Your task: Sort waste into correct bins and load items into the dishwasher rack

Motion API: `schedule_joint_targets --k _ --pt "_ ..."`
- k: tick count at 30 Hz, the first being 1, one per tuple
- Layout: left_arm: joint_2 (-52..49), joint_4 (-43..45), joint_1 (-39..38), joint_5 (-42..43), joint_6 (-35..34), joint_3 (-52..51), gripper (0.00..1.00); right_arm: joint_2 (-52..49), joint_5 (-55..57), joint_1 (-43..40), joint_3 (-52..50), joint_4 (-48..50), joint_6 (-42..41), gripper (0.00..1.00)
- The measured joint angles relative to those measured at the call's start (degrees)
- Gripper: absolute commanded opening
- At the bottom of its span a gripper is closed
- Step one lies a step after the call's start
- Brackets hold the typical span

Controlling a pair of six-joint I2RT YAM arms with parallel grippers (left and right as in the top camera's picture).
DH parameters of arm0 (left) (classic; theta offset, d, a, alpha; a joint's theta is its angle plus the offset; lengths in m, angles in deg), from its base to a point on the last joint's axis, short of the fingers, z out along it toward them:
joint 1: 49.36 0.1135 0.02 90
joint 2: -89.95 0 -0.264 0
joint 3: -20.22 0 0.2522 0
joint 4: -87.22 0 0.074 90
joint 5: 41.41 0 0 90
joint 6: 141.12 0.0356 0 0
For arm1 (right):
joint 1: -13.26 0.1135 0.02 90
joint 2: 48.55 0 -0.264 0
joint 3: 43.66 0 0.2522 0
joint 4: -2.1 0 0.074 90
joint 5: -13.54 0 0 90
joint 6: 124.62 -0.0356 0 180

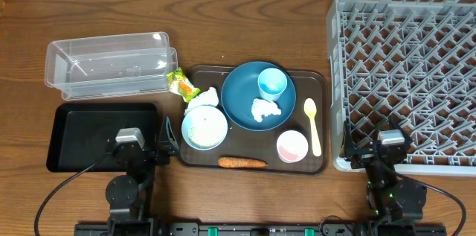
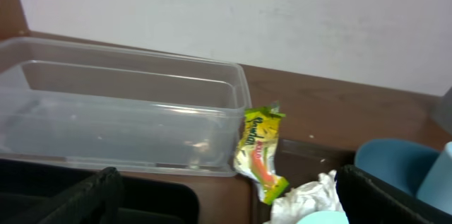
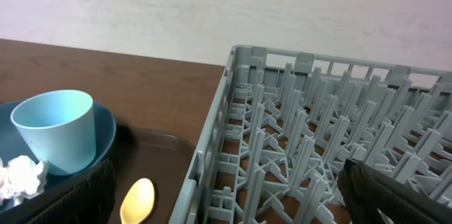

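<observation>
1. When viewed from overhead: left gripper (image 1: 141,141) spread wide and holding nothing, over the black tray (image 1: 74,128); right gripper (image 1: 375,141) likewise released and empty, by the near left corner of the dishwasher rack (image 1: 405,57). Snack wrapper (image 1: 181,84) ahead and to the right of the left gripper, against the clear tub (image 1: 110,40), off the far left corner of the brown tray (image 1: 256,144); long axis slanting from far-left to near-right. Plainly nearer the left arm.
2. From the left wrist: wrapper straight ahead between the parted fingers (image 2: 92,192), upright in frame against the tub's end wall, crumpled tissue (image 2: 311,196) just right of it. Likely a short forward reach.
3. From the right wrist: cup (image 3: 56,132), blue plate, crumpled tissue, spoon (image 3: 138,199) end and rack only; wrapper out of sight.
</observation>
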Motion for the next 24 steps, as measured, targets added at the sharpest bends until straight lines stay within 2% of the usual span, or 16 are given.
schedule_joint_targets --k 6,12,18,24 --pt "-1.0 -3.8 0.0 1.9 -2.4 2.0 0.98 0.0 0.0 0.0 0.3 -0.6 -0.4 0.99" --pt "-8.3 -15.0 0.0 3.4 -3.3 7.2 0.98 -1.2 0.2 0.0 6.8 -9.4 -0.4 0.99" --pt "-20.6 -25.3 0.0 3.6 -3.6 20.3 0.98 -7.4 0.3 0.0 16.7 -19.3 -1.1 0.99" --pt "-34.5 -39.1 0.0 5.5 -3.7 34.8 0.98 -19.5 0.5 0.0 27.5 -30.4 -2.5 0.99"
